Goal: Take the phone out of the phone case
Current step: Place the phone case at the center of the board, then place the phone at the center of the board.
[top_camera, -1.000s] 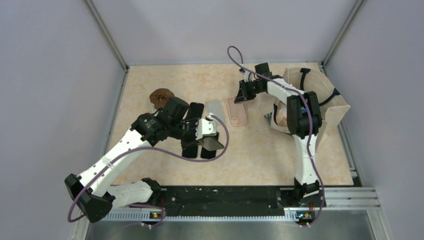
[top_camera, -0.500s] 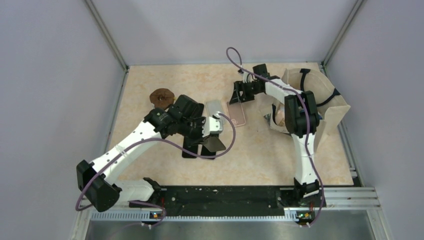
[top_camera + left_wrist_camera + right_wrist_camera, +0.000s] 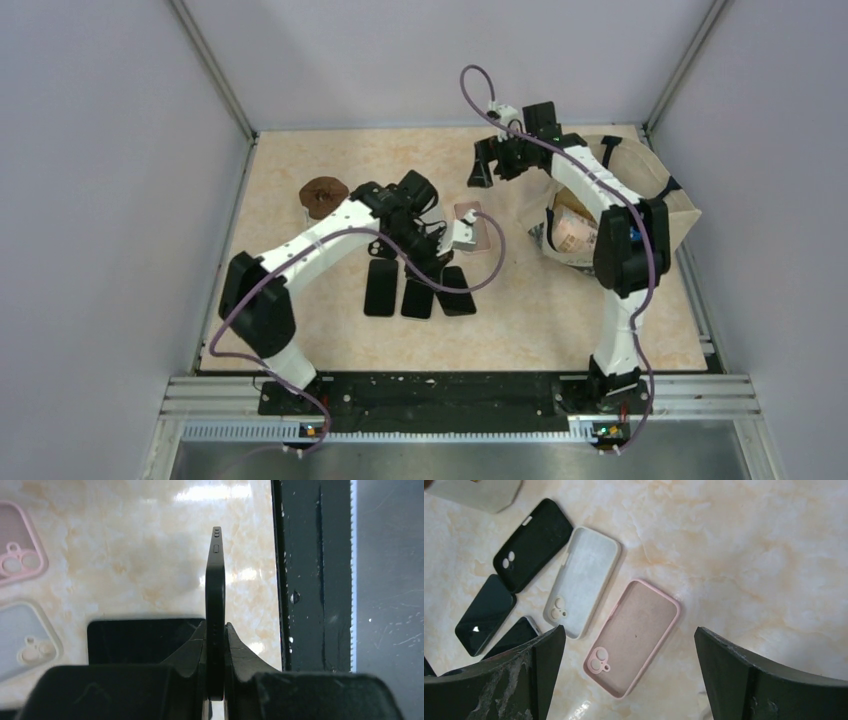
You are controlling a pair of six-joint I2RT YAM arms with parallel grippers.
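A: Where's the phone [image 3: 215, 590]?
B: Clamped edge-on in the left gripper [image 3: 215, 627] — slim, black, small buttons along its side, held above the table [image 3: 125, 555].
A: And the right gripper [image 3: 628, 628]?
B: Spread wide, holding nothing — it hangs over the empty pink case [image 3: 634, 637], which lies flat.

I count three dark phones side by side near the middle of the table: the left phone [image 3: 380, 288], the middle phone [image 3: 417, 298] and the right phone [image 3: 457, 297]. Just beyond them I count three cases: one black case [image 3: 531, 545], one white case [image 3: 583, 580] and one pink case [image 3: 634, 635]. At far left I see one brown round thing [image 3: 322, 193]. At far right there is one tan bag [image 3: 672, 215].
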